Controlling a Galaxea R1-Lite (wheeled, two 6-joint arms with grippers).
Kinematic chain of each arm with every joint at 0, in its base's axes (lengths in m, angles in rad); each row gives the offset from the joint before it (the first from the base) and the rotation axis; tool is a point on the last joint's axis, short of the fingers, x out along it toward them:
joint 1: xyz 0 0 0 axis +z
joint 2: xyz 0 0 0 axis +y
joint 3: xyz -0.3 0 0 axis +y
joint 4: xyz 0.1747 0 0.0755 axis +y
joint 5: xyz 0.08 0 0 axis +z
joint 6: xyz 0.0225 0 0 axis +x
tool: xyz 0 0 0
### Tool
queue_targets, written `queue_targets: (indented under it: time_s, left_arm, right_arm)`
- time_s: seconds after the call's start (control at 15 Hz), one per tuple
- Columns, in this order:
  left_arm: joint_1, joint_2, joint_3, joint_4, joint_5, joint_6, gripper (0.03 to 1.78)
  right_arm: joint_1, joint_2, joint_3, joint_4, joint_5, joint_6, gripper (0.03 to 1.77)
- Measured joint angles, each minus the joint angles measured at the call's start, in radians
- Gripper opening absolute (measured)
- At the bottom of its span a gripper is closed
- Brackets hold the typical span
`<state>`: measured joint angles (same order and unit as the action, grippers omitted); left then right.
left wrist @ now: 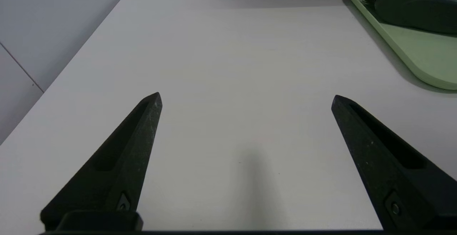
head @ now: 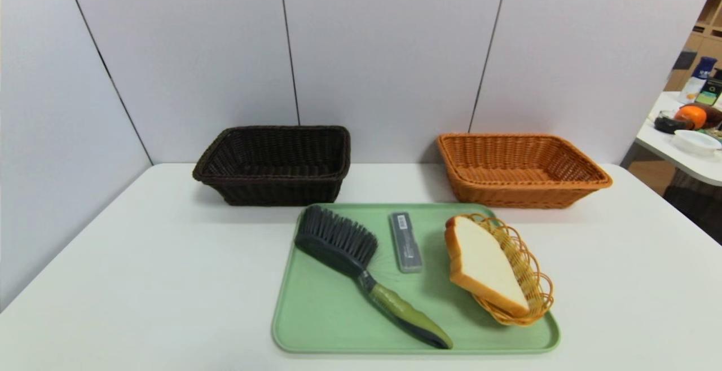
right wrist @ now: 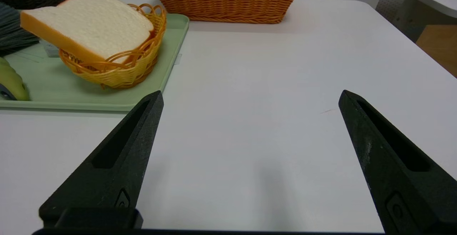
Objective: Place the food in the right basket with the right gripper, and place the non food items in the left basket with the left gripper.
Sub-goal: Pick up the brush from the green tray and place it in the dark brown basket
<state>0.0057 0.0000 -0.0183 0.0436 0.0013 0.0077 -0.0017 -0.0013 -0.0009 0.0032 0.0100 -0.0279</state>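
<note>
A green tray (head: 316,314) near the table's front holds a dark brush (head: 344,244) with a green handle, a small grey case (head: 405,241), and a slice of bread (head: 485,264) leaning in a small wicker dish (head: 530,275). Behind the tray stand a dark brown basket (head: 276,162) on the left and an orange basket (head: 519,171) on the right. Neither arm shows in the head view. My left gripper (left wrist: 246,99) hovers open over bare table left of the tray (left wrist: 421,60). My right gripper (right wrist: 250,97) hovers open over bare table right of the bread (right wrist: 89,24).
Grey panel walls close off the back and left of the white table (head: 113,281). A second table (head: 682,151) with bottles, an orange and a bowl stands beyond the right edge.
</note>
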Motion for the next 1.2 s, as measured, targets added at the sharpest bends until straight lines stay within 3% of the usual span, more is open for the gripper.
queue_targets:
  time_s: [0.93,1.2]
  left_arm:
    - [0.0,0.0,-0.004,0.006,0.0,0.003,1.69]
    - [0.0,0.019,-0.112,0.086,-0.01,-0.002,1.69]
  right_arm:
    - [0.0,0.0,-0.002,-0.001,0.011,-0.024,1.7]
    - [0.0,0.008,-0.143,0.094,0.019,-0.018,1.7]
